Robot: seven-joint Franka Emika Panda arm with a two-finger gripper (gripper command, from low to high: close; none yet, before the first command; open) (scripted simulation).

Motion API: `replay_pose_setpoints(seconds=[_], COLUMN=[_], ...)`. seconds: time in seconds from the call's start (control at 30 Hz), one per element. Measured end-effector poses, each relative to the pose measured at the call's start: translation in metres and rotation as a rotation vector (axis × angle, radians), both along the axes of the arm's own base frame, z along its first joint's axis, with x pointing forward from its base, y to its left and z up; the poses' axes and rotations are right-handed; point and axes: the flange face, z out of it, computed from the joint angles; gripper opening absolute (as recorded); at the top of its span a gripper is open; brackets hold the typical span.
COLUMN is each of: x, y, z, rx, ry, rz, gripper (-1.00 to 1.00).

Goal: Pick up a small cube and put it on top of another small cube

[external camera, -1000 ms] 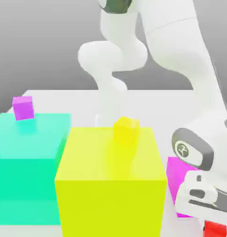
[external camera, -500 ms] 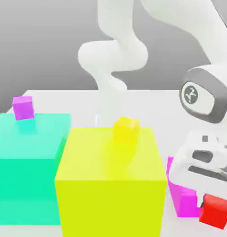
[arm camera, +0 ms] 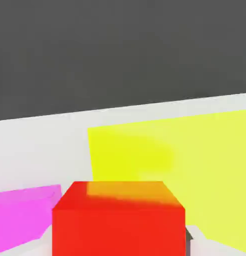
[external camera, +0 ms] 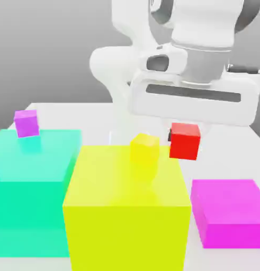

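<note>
- A simulated robotics test scene, with a white robot arm [external camera: 206,53] above a pale tabletop [external camera: 100,119].
- Plain, brightly colored blocks [external camera: 126,211] stand before a blank gray backdrop [external camera: 57,47].

"Where is the arm?"

"The pale arm [external camera: 118,63] rises at the back in the exterior view, rounded at its bend, and its wrist [external camera: 203,45] is toward that view's right, nearer the camera."

"And the hand?"

"The wide white hand [external camera: 195,98] hangs below the wrist, tilted slightly, with a long dark slot across its front."

"What about the claw [external camera: 185,138]?"

"It points downward, closed on the small cube, well above the counter."
</note>
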Motion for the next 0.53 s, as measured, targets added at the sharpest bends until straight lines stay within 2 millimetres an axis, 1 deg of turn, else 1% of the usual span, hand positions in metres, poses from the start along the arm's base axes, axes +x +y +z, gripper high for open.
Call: replay_pose_setpoints(seconds=[0.13,0.23,0.27,0.3,0.4,0.43,0.53], x=[-0.037,-0.065,-0.071,-0.073,-0.076,-0.076,-0.076], y=[-0.024,-0.04,-0.043,-0.044,-0.046,-0.046,-0.046], z=[0.017,0.024,0.018,0.008,-0.033,-0.042,-0.042], rx=[0.04,0.072,0.064,0.06,0.057,0.056,0.056], ry=[-0.005,-0.012,-0.011,-0.01,-0.011,-0.011,-0.011], rz=[0.065,0.116,0.121,0.124,0.126,0.126,0.126], gripper=[-1.0,-1.0,-1.0,-1.0,-1.0,1.0,1.0])
